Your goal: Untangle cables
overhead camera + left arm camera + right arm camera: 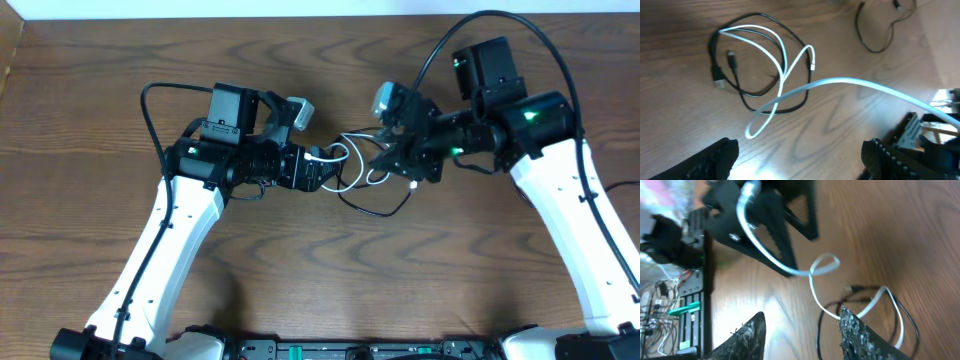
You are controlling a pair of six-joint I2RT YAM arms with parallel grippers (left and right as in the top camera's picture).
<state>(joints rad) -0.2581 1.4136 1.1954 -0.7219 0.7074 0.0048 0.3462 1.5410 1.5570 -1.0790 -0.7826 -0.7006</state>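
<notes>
At mid bench, between both sets of fingers, the cables sit tangled. The white cable loops through a black cable, whose plug end lies flat on the wood. A second black cable lies near, apart from that knot. One white strand lifts off the bench toward the left fingers; cannot tell what holds it. The left fingers are spread wide and the right fingers partly open, gripping nothing. A white loop sits just beside one right tip.
</notes>
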